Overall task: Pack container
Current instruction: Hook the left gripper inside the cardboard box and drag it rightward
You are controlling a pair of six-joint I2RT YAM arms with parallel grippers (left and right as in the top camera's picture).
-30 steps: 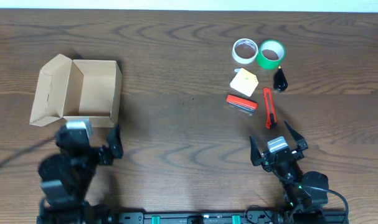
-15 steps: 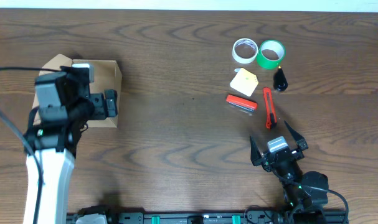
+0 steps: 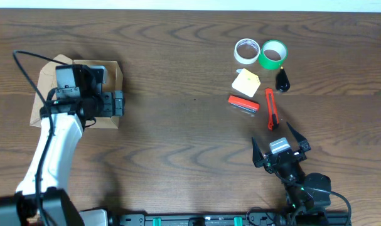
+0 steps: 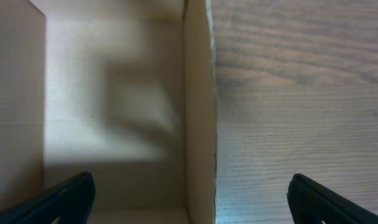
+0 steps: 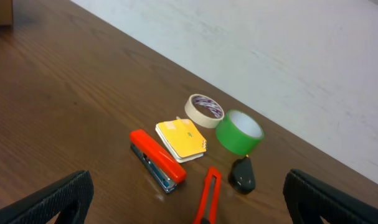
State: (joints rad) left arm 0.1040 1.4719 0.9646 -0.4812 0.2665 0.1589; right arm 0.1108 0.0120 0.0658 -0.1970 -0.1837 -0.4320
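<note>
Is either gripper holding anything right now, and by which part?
Nothing is held. The left gripper is open over the container's side wall, not closed on it; the right gripper is open too.

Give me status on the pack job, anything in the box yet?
Done: nothing; the cardboard box is open, and the interior the left wrist view shows is bare. In hand: nothing; left jaws hang open over the box's wall, right jaws open short of the items. Left: white tape roll, green tape roll, yellow sticky notes, red stapler, red utility knife and small black item lie on the table.
</note>
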